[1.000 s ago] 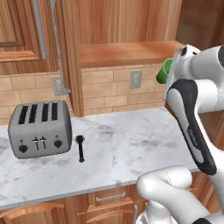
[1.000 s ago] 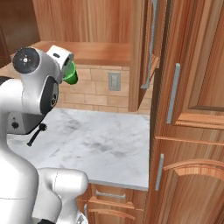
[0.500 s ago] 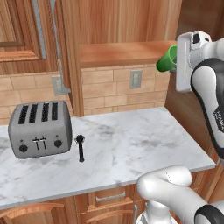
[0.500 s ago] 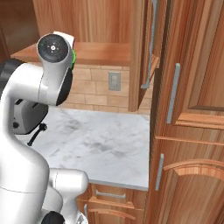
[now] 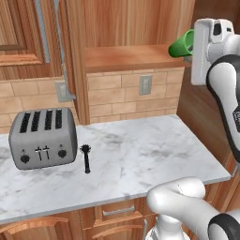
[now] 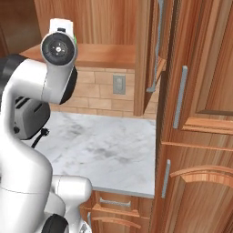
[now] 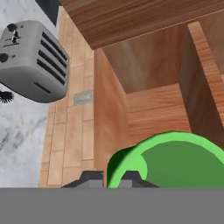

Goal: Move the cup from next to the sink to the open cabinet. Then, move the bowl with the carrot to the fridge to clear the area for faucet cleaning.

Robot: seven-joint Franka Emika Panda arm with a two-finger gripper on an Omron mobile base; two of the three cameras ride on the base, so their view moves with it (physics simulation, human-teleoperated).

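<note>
With the cabinet (image 5: 126, 56) open ahead and the cup (image 5: 182, 44) carried tilted at its shelf edge in closed jaws of the gripper (image 5: 197, 47), step 1 near done: not yet set down, bowl move untouched.

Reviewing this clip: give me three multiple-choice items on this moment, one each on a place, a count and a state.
1. Where is the cup?
A. On the counter
B. Raised at the open cabinet's shelf
C. Atop the toaster

2. How many slots does the toaster have?
A. Two
B. Four
C. Six

3. How is the gripper?
A. Shut on the cup
B. Open above the counter
C. Shut on the brush

Answers:
1 B, green tumbler held beside the shelf edge.
2 B, four dark slots on top.
3 A, its fingertips clasp the green rim.
</note>
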